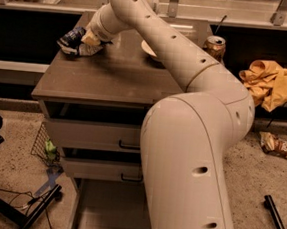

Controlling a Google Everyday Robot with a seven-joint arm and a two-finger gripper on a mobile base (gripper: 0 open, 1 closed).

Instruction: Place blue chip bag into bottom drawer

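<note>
- The pincer [91, 37] is at the blue chip bag [71, 39] on the bench's [111, 78] far-left corner; I cannot tell its grip.
- A nudge could tip the bag off the bench, missing the bottom drawer [108, 206].

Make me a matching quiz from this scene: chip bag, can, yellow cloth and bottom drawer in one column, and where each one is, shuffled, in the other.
1. chip bag
2. can
3. yellow cloth
4. bottom drawer

A. right of the cabinet
B. pulled out, lowest of three
C. cabinet top, back left, at the gripper
D. cabinet top, back right

Pairs: 1-C, 2-D, 3-A, 4-B
</note>
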